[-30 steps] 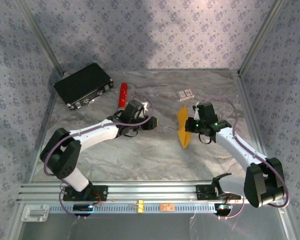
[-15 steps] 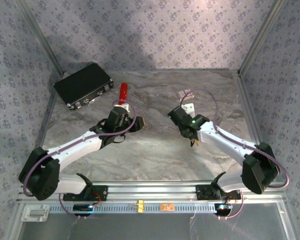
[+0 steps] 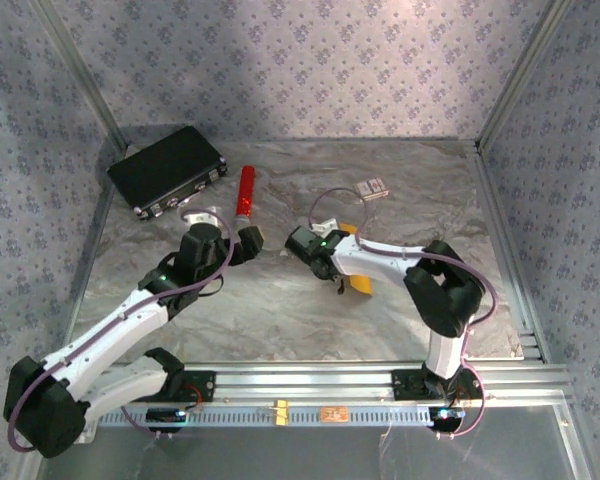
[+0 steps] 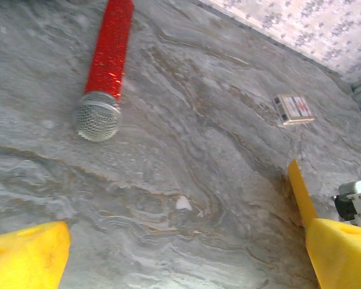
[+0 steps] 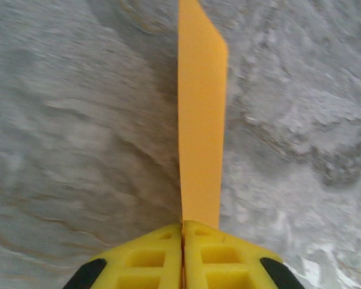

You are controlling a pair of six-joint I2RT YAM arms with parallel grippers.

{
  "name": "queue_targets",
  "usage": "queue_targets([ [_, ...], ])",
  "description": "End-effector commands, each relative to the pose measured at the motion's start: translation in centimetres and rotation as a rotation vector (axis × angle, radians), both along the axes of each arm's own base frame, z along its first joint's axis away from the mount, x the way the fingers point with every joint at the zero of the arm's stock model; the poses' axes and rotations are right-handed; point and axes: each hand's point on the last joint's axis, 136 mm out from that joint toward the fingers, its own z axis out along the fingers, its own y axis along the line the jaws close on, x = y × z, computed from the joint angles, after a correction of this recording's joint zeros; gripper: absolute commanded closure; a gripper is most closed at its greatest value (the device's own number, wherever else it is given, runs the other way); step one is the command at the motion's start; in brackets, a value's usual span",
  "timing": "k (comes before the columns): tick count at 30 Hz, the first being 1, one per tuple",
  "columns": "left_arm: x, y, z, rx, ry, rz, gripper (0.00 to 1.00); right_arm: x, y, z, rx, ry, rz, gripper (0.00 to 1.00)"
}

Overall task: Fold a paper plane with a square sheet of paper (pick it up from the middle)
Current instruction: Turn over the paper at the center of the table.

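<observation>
Right wrist view has the right end effector (image 5: 182, 232) pinched shut on the folded orange-yellow paper (image 5: 200, 108), holding it edge-up over the tabletop (image 5: 60, 120), probably to preserve its crease, while the left end effector (image 4: 183, 256) gapes empty near the red microphone (image 4: 108, 60), seemingly ready to assist.

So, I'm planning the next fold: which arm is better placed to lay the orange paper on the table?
Right, I'd say. The right fingers are shut on the orange paper, which sticks out ahead of them. The left fingers stand open, holding nothing, over by the red microphone.
</observation>
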Motion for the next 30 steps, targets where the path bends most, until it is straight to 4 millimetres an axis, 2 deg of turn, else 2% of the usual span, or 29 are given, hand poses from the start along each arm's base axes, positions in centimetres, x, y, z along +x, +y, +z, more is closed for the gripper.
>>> queue_targets([
  [1, -0.7, 2.3, -0.8, 0.092, 0.019, 0.049, 0.0, 0.4, 3.0, -0.4, 0.115, 0.02, 0.005, 0.89],
  [4, -1.0, 3.2, -0.2, 0.126, 0.011, 0.062, 0.0, 0.5, 5.2, -1.2, 0.223, 0.063, 0.03, 0.87],
  [7, -1.3, 4.5, 0.0, 0.145, 0.018, 0.121, 0.0, 0.6, 6.8, -1.7, 0.316, 0.101, 0.045, 0.85],
  [11, -1.8, 5.3, 0.0, 0.174, 0.028, 0.131, 0.0, 0.5, 8.6, -2.1, 0.464, 0.153, 0.075, 0.82],
  [13, -2.0, 5.5, -0.1, 0.199, 0.043, 0.124, 0.0, 0.5, 9.6, -1.8, 0.558, 0.177, 0.1, 0.76],
  [15, -2.2, 6.1, -0.3, 0.218, 0.081, 0.145, 0.0, 0.7, 10.8, -0.7, 0.659, 0.184, 0.14, 0.66],
  [16, -2.3, 6.2, -0.4, 0.23, 0.101, 0.145, 0.0, 0.2, 10.4, -1.0, 0.686, 0.202, 0.144, 0.61],
  [18, -2.4, 6.0, -0.7, 0.258, 0.132, 0.125, 0.0, 0.3, 10.5, 0.0, 0.762, 0.199, 0.163, 0.55],
  [22, -2.0, 4.2, -1.9, 0.27, 0.185, 0.039, 0.0, 0.8, 8.8, 2.0, 0.875, 0.163, 0.131, 0.53],
  [25, -1.4, 1.9, -2.8, 0.244, 0.237, -0.044, 0.0, 1.0, 6.6, 2.3, 0.939, 0.157, 0.077, 0.54],
  [30, -0.8, -2.9, -4.5, 0.161, 0.326, -0.22, 0.0, 0.9, 2.7, 0.8, 1.047, 0.171, -0.056, 0.61],
])
